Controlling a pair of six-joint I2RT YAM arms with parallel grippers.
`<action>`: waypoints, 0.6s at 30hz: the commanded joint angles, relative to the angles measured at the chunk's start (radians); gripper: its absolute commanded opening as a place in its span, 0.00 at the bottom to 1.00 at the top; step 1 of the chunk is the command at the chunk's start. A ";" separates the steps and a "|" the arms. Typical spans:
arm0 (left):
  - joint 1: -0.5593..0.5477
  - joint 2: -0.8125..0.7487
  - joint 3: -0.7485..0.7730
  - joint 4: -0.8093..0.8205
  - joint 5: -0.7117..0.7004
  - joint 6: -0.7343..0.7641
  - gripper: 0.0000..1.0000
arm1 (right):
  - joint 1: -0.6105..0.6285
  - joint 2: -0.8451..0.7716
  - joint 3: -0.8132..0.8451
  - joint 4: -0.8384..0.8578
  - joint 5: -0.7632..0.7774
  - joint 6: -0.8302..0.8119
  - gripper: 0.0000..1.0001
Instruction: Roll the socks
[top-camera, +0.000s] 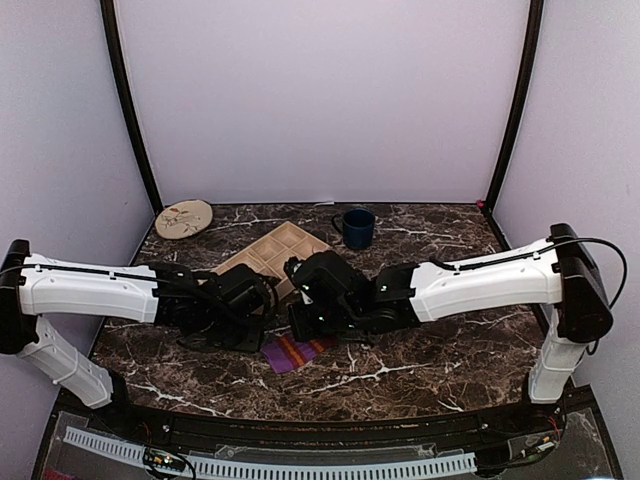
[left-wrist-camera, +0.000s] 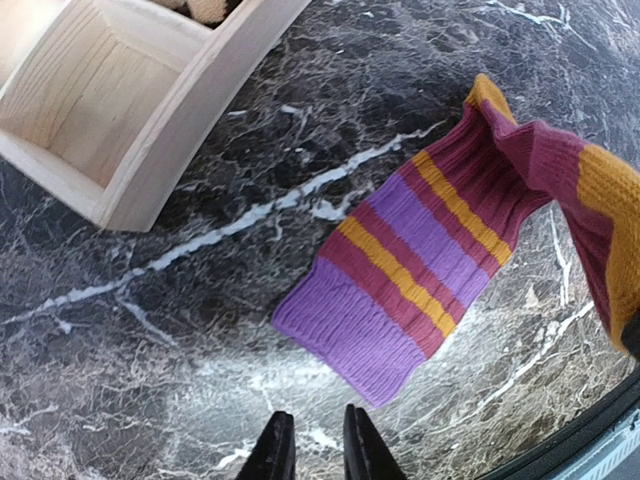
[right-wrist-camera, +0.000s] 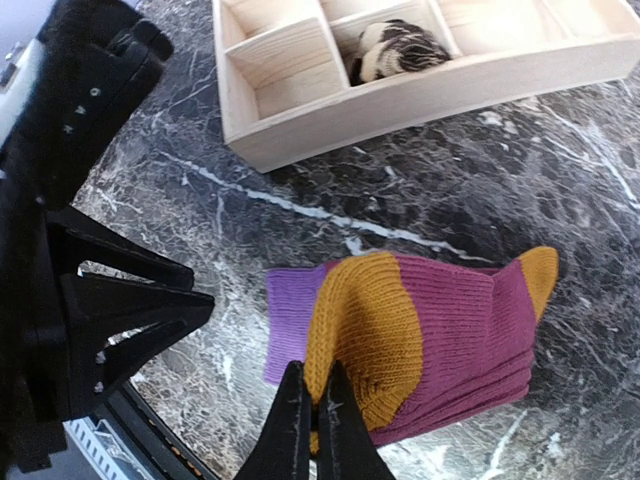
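Bright, even, diffuse light; soft shadows; mild sheen on marble table (top-camera: 430, 360); wrist views bowed at edges.

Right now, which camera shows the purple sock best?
Left wrist view: the purple sock shows its stripes and cuff fully. Right wrist view shows mainly its orange end, in the right claw. Top view: a small patch below the arms.

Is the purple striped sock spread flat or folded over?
Folded over. The right gripper pinches the purple sock by an orange end, held over its purple cuff, which lies flat on the table.
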 joint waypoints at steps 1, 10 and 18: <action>-0.008 -0.052 -0.031 -0.052 -0.028 -0.034 0.21 | 0.027 0.057 0.079 0.009 -0.025 -0.021 0.00; -0.008 -0.084 -0.052 -0.065 -0.033 -0.052 0.20 | 0.048 0.161 0.134 0.000 -0.076 -0.023 0.01; -0.008 -0.079 -0.050 -0.058 -0.038 -0.046 0.20 | 0.051 0.172 0.094 0.003 -0.103 -0.014 0.09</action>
